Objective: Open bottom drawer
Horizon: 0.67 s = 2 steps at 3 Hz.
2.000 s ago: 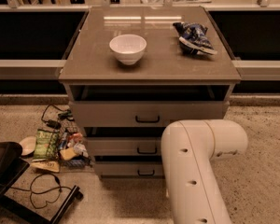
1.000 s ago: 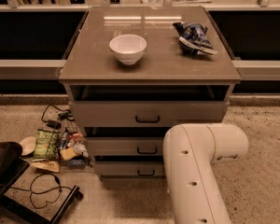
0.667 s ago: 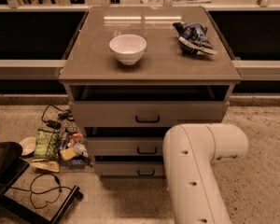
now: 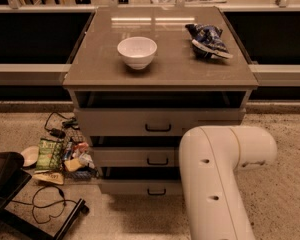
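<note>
Filling the lower right, the white arm (image 4: 217, 184) bends before the grey-beige desk (image 4: 100, 66); its tool is out of view, so its state cannot be told. The bottom drawer (image 4: 135, 187), lowest of three, sits just left of the arm. White bowl (image 4: 137, 52) and blue bag (image 4: 208, 40) rest on top.

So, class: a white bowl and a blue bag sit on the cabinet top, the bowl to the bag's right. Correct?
No. The camera view shows the bowl left of the bag on the cabinet top. The gripper is out of view; only the arm shows.
</note>
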{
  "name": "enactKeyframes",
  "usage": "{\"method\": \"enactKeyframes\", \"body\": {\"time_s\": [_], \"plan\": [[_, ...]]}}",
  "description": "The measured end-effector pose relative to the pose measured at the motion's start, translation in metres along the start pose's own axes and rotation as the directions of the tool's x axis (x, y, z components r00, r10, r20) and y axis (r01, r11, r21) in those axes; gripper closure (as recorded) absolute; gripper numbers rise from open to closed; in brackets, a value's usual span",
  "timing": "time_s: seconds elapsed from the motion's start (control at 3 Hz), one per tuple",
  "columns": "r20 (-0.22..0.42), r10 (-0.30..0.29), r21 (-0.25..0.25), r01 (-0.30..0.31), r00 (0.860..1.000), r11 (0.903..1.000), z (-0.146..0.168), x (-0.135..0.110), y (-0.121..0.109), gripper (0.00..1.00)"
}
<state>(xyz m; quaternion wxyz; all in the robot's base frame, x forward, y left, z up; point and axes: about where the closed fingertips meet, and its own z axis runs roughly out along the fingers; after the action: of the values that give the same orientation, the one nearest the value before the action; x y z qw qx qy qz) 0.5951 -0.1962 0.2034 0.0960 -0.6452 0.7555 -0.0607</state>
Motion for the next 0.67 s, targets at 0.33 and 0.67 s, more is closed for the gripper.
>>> {"method": "enactKeyframes", "body": {"time_s": [0.33,0.67], "plan": [[-0.009,0.022,0.015,-0.022,1.000,0.9996,-0.0453,0.0194,0.0099,0.86],[-0.008,0.008,0.026,-0.008,1.000,0.9996,-0.0519,0.0197,0.0084,0.83]]}}
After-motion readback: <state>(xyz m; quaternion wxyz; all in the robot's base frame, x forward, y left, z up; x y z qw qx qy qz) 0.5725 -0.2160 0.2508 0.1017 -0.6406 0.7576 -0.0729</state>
